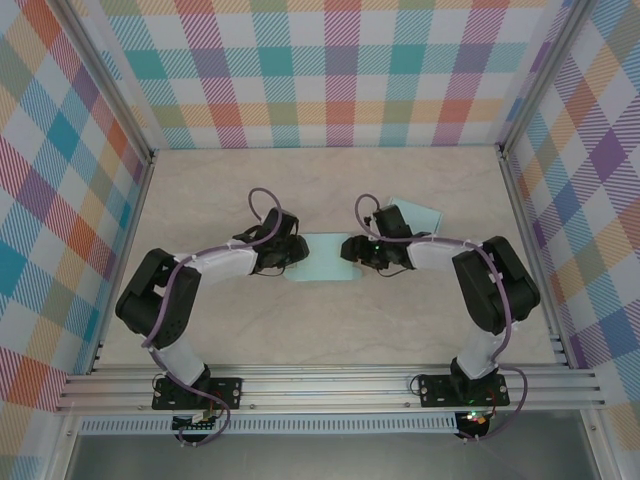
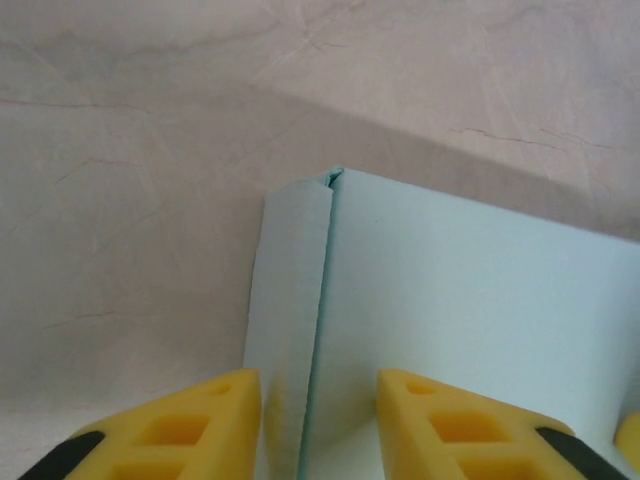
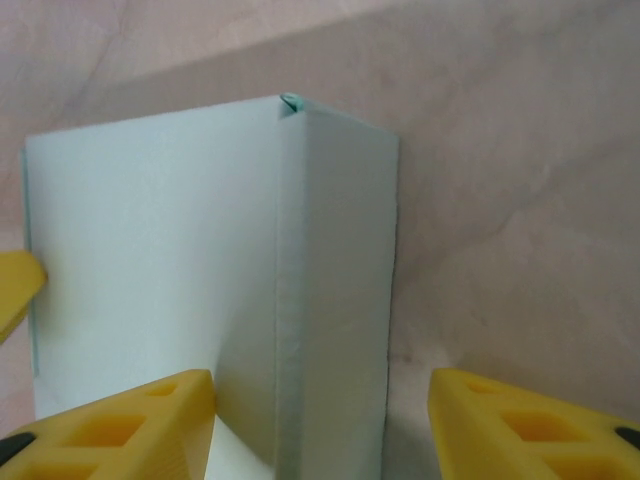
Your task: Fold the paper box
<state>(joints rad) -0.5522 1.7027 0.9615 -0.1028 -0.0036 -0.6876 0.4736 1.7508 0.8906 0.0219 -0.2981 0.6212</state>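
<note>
Seen from above, a pale mint-green paper box (image 1: 322, 268), still a low, half-formed blank, lay at the middle of the beige marbled counter (image 1: 330, 330). The left gripper (image 1: 290, 252) sat at its left end and the right gripper (image 1: 355, 250) at its right. A second small light-blue paper sheet (image 1: 418, 212) lay just beyond the right arm, toward the far right. Pastel checked walls (image 1: 300, 70) enclosed the workspace.

In the left wrist view, the box's left side flap (image 2: 290, 290) stood nearly upright along its crease. The left gripper's yellow fingers (image 2: 200, 430) were parted and straddled it, one on the outer face, the other over the box floor. A visible gap remained on the inner side, so nothing was clamped.

In the right wrist view, the right side flap (image 3: 335, 250) also stood raised. The right gripper's yellow fingers (image 3: 120, 430) were spread wide on either side of it, well clear on the outer side and not gripping.

The step in hand appeared to be setting both end walls. Doing it well would likely mean closing squarely on each crease line, pinching low near the base, and working both ends evenly so the light blank neither slid nor buckled.
</note>
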